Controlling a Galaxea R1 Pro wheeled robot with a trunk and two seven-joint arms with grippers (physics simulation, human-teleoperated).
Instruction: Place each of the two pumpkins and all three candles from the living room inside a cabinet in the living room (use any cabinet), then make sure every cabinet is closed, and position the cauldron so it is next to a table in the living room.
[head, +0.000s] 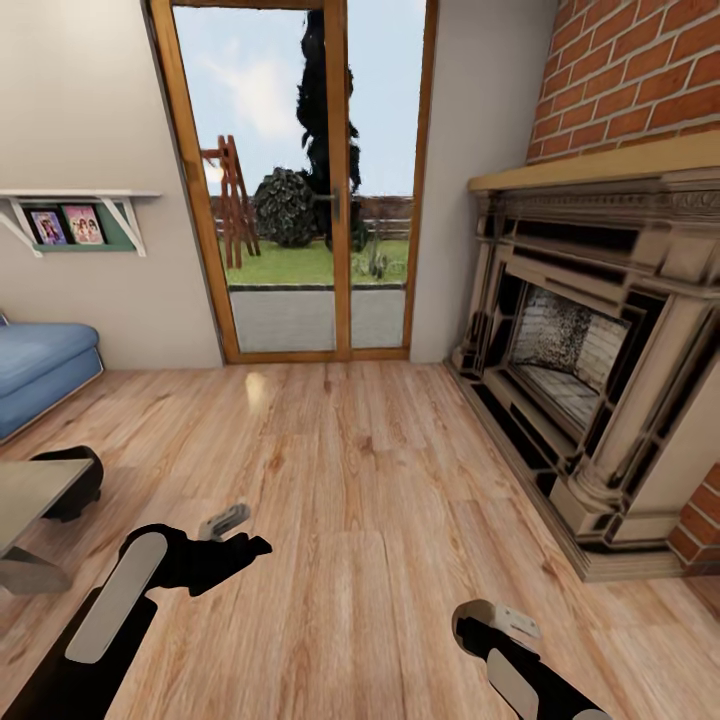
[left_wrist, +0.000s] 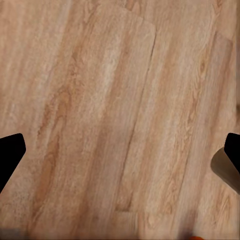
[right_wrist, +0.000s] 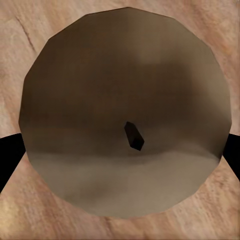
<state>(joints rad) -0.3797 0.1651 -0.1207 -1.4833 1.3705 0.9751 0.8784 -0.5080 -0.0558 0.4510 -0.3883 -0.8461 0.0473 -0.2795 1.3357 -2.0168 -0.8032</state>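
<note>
Facing: glass door at top centre of the head view, garden behind it
Floor: wood floor across the middle and bottom of the frame
Fireplace: ornate fireplace at right, red brick above and beside it
Sofa: blue sofa at left edge, below a white shelf with two photos
Worktop: grey worktop corner at lower left
Cauldron: black rounded cauldron just behind the worktop corner, partly hidden, apparently touching or just beside it
Left gripper: left gripper at lower left over bare floor, released; fingers wide apart at both side edges of the left wrist view, planks between them and the end of a brown cylinder beside the right-hand finger
Orange sliver: orange sliver at bottom edge of left wrist view, too small to identify
Right gripper: right gripper at bottom right; dark fingertips at both side edges of the right wrist view
Candle: round brown-tan candle seen end-on with dark wick, sitting between the right gripper fingers, floor behind it
Right grip state: candle rim reaching both fingers, clamped or merely straddled cannot tell
</note>
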